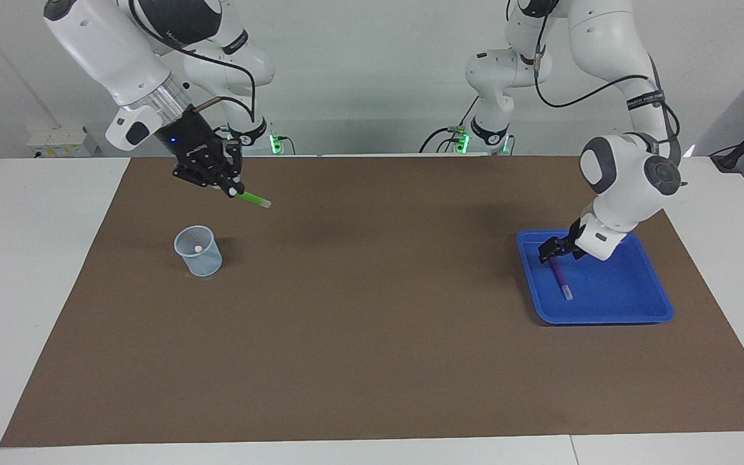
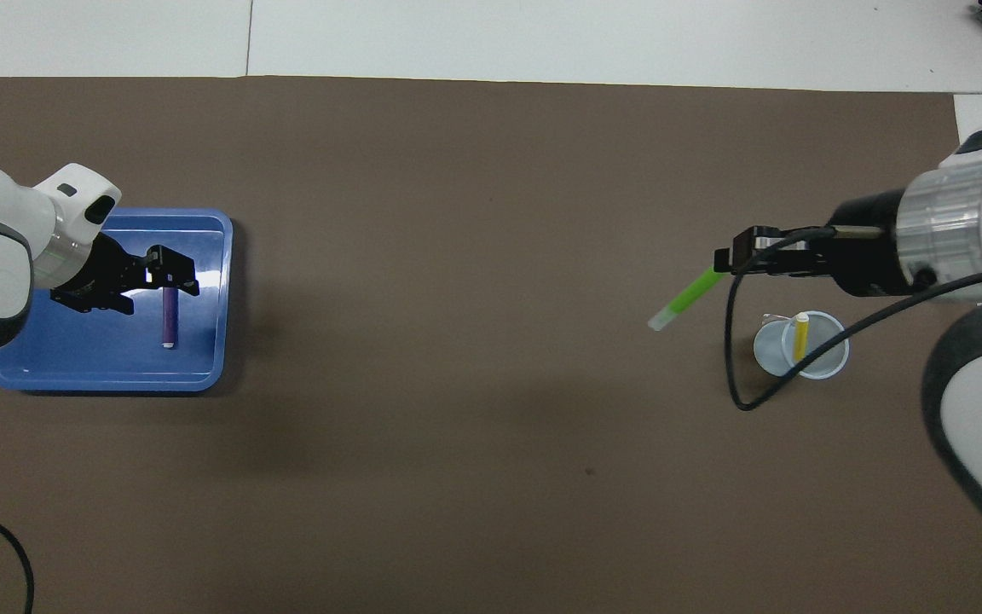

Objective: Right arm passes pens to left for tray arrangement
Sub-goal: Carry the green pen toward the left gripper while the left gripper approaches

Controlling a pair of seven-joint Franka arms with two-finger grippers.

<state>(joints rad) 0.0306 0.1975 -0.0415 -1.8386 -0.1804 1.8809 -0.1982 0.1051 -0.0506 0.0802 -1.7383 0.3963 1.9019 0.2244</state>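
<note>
My right gripper point(image 1: 232, 186) is shut on one end of the green pen point(image 1: 254, 199) and holds it in the air over the brown mat; the pale tip slants down toward the middle of the table. They also show in the overhead view, gripper point(image 2: 725, 259) and green pen point(image 2: 685, 298). The purple pen point(image 1: 562, 279) lies flat in the blue tray point(image 1: 624, 284). My left gripper point(image 1: 557, 250) is above the tray, open over the pen. From overhead, the left gripper point(image 2: 171, 275) sits above the purple pen point(image 2: 170, 317) in the tray point(image 2: 65, 358). The yellow pen point(image 2: 800, 334) stands in a cup.
A small translucent pale-blue cup point(image 1: 199, 253) stands on the mat toward the right arm's end, under and beside the right gripper, and holds the yellow pen. It also shows in the overhead view point(image 2: 823, 362). A black cable point(image 2: 738, 375) hangs from the right wrist. The brown mat point(image 1: 372, 323) covers the table.
</note>
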